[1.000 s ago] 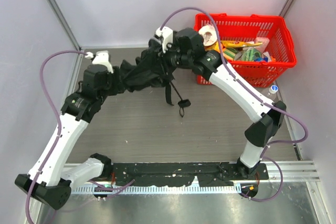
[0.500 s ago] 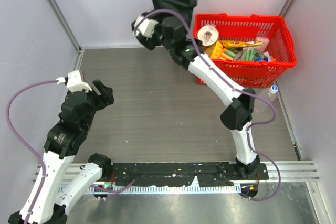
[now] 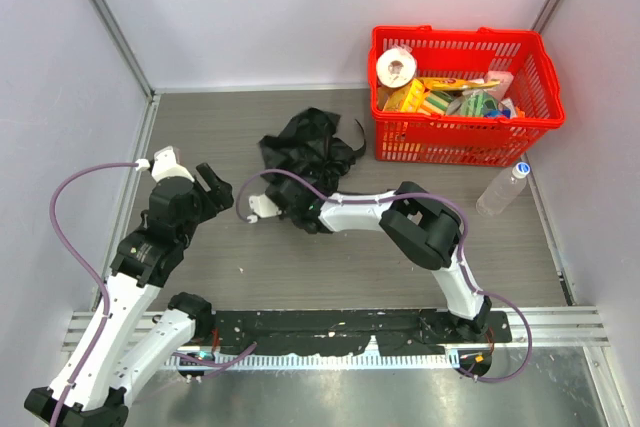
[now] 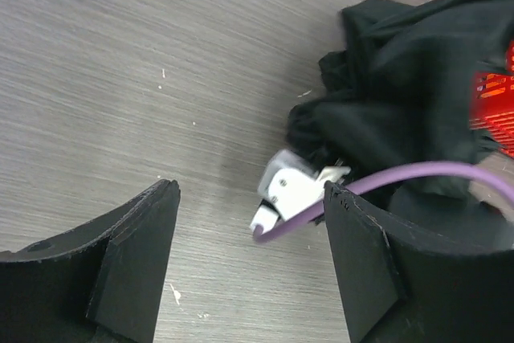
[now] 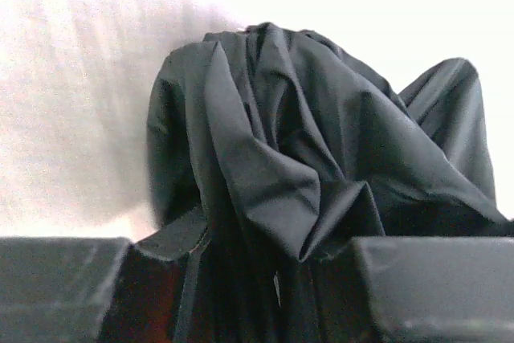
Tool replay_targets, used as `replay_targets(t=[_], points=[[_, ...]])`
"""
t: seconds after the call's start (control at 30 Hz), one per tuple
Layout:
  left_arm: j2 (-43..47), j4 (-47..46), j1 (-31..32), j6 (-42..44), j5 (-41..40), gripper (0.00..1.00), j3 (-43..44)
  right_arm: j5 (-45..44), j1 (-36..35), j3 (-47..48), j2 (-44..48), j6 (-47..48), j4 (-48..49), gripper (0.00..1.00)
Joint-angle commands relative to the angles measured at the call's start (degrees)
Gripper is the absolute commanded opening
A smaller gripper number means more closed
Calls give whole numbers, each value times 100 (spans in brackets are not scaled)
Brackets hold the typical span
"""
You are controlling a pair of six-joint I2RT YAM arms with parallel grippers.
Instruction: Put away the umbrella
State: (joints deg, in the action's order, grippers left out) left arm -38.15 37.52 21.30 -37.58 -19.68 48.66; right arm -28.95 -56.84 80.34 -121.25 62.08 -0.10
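Top external shows umbrella [image 3: 300, 144] lowered from aloft onto table [image 3: 330, 269].

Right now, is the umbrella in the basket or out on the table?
Out. The umbrella lies as a crumpled black heap on the table, left of the red basket, not inside it.

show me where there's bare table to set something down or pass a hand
Bare table: the far left corner between the wall and the umbrella; the near strip between the right arm and the base plate; a small gap among basket, bottle and that arm's elbow. Crowded: the middle, where umbrella, right arm and left arm come close.
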Motion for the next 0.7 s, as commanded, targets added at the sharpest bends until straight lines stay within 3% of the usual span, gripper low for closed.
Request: replay_targets(t=[0.0, 0.1, 0.33, 0.5, 0.67], points=[[-43, -262, -12, -381, 17, 75, -59, 398, -126, -114, 689, -2260, 45, 1], [27, -332, -12, -425, -88, 74, -33, 853, 6, -159, 954, -3348, 397, 1], [-43, -175, -21, -557, 210, 75, 152, 2163, 796, 386, 1042, -4379, 343, 1], [9, -385, -12, -724, 579, 75, -85, 2114, 1192, 1193, 867, -3854, 90, 1], [10, -412, -20, -786, 703, 75, -156, 1876, 1403, 3378, 340, -3160, -771, 1]])
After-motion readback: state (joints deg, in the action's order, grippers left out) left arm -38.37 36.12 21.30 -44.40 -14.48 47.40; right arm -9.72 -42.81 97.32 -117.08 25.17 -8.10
